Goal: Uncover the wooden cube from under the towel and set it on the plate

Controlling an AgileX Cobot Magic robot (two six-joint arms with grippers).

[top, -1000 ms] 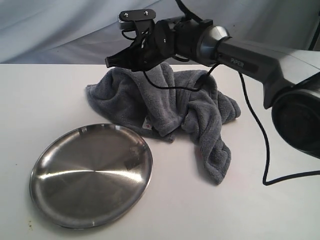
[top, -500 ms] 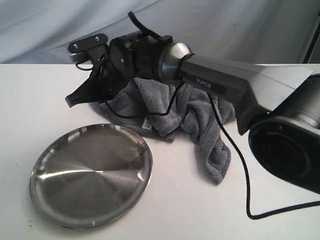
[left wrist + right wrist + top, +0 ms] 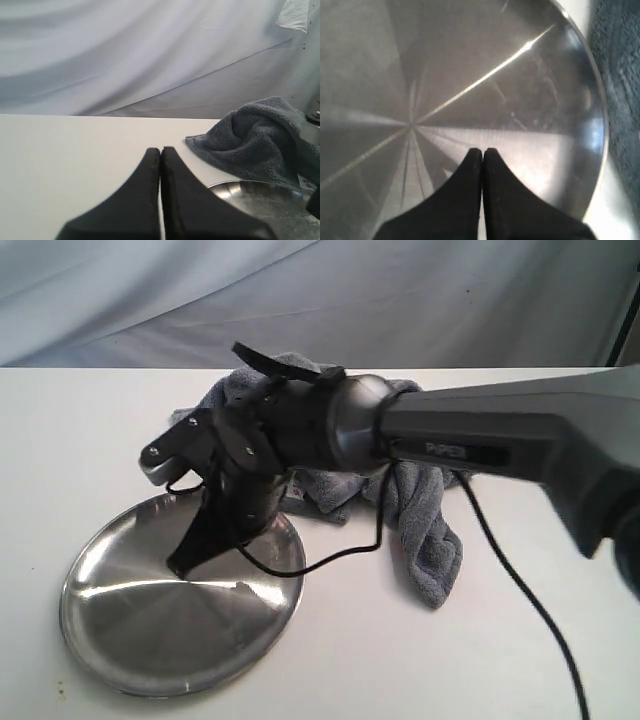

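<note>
Wooden cube: not seen in any view; its position cannot be told.
Right gripper: clenched, both black fingers pressed flat together along their length, nothing between them. It points steeply downward.
Plate: lies directly beneath the right gripper's tips. The tips stand over the inner surface, between the centre and the rim on the towel side. The right wrist view shows only bare, shiny metal with radial streaks around the tips. Whether the tips touch the metal cannot be told.
Towel: bunched in a heap behind the right gripper, partly hidden by the right arm. One fold hangs toward the front of the table. Its near edge lies just beside the plate rim.
Tag: small, white, red mark; sits on the towel edge next to the plate rim, ahead of the left gripper and off to one side.
Left gripper: clenched, fingers closed on each other with nothing held. It stands over bare table, with the towel and plate ahead of the tips, well apart from them.
Cable: black, loops from the right gripper's wrist across the plate rim and trails over the table.
</note>
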